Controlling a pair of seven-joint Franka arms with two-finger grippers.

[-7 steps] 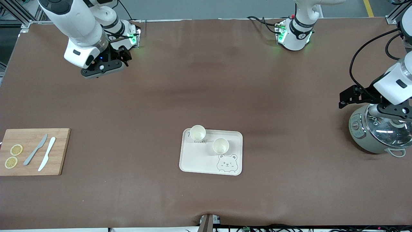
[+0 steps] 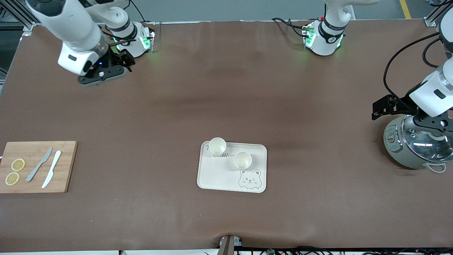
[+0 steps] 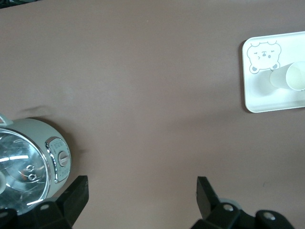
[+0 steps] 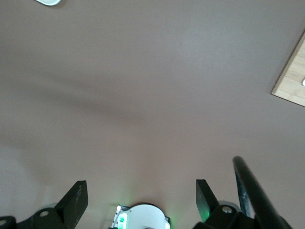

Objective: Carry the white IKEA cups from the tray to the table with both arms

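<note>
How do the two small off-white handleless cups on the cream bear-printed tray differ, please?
One small off-white cup stands at the corner of the cream bear-printed tray, farther from the front camera; the other off-white cup stands just above the printed bear, nearer the camera. Both are upright, apart and look alike.

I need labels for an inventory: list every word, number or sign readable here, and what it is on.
Nothing reads clearly.
Tray: dark lettering partly hidden by the cup, too blurred to read; a bear drawing, no words.
Cooker: panel markings too small to read.
</note>
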